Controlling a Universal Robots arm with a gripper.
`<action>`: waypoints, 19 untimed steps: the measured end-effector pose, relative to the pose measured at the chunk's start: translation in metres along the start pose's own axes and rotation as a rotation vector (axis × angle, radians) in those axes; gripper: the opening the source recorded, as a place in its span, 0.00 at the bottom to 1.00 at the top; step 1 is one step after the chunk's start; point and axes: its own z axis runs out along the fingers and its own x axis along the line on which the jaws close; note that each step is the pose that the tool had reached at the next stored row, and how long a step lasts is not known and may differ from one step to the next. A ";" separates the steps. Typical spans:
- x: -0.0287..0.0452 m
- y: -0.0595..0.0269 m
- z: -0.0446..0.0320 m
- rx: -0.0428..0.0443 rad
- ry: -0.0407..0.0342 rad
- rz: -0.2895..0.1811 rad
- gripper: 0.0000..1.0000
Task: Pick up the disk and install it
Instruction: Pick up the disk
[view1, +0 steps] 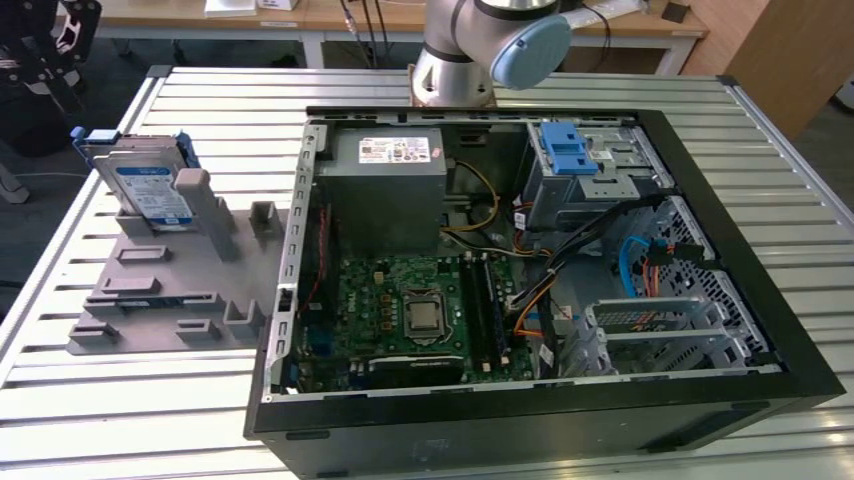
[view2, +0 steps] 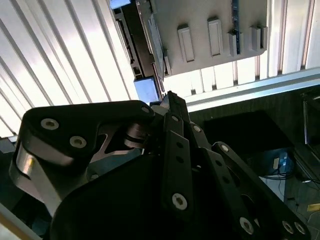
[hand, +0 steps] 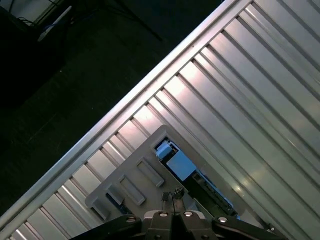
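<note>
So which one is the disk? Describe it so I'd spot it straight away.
Start at the open computer case on the slatted metal table. On the exterior view's left of it lies a grey holder tray with pegs; the disk stands on edge at its far end. It alone is silver, with a white-and-blue label and blue bracket.

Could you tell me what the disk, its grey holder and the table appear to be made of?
The disk: silver metal-looking casing with a paper-like label, edged by a blue, probably plastic bracket. The grey holder: matte, uniform grey, likely plastic. The table: ribbed slats with bright sheen, likely aluminium.
</note>
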 end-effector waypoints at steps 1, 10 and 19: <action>0.0000 0.0000 0.0000 0.0001 0.0003 -0.008 0.11; 0.0001 0.0001 0.0000 0.0010 0.0033 -0.076 0.11; 0.0002 0.0002 0.0000 0.0020 0.0062 -0.146 0.11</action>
